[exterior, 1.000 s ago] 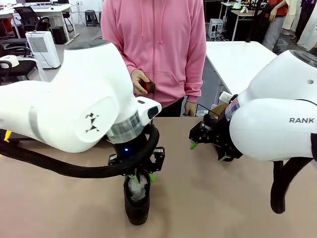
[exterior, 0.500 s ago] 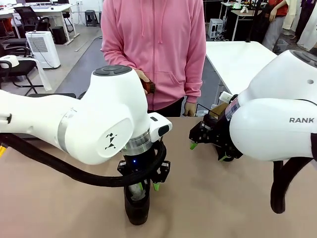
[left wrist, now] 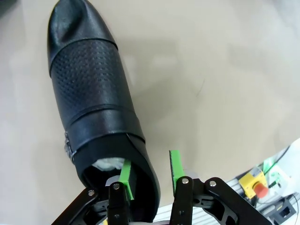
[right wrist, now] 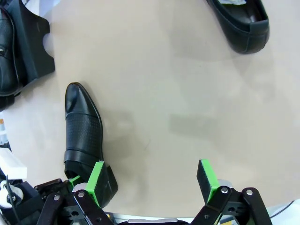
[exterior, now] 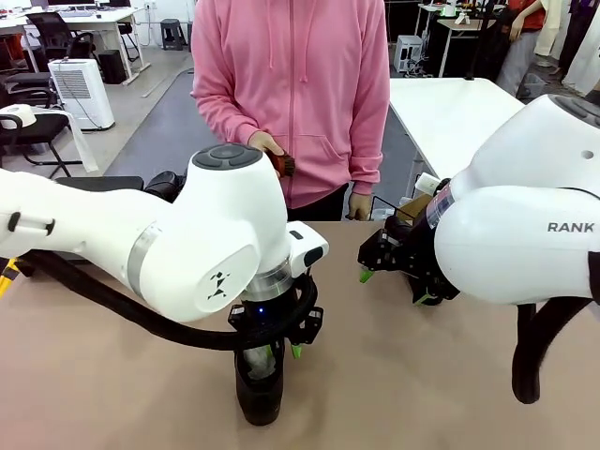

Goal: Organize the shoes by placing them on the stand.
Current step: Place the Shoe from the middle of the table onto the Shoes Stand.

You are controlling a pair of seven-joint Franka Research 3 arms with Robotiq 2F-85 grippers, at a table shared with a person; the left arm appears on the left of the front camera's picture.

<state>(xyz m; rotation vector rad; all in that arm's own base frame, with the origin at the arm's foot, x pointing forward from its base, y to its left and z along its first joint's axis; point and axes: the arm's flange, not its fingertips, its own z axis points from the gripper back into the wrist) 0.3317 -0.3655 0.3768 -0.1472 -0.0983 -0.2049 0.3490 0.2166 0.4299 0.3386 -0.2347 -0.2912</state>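
Observation:
A glossy black shoe (exterior: 258,389) with white paper stuffing stands on the tan table near the front edge. My left gripper (exterior: 274,354) is part open around its heel collar. In the left wrist view one green pad sits inside the shoe (left wrist: 91,103) and the other outside, with the side wall between them. My right gripper (exterior: 394,286) hovers open at the right. The right wrist view has my right gripper (right wrist: 151,180) empty above the table, the shoe (right wrist: 82,136) at my left gripper by its left pad and a second shoe (right wrist: 241,21) farther off. The black stand (right wrist: 33,42) carries another shoe (right wrist: 5,56).
A person in a pink hoodie (exterior: 291,94) stands at the far edge holding a small brown brush (exterior: 278,165). Bare tan tabletop (right wrist: 178,93) lies between the shoes. A white table (exterior: 450,112) stands behind on the right.
The left arm's upper joint has swung to the right and lower over the shoe. The gripper stays part open around the wall of the shoe, which has hardly moved. The right arm is still.

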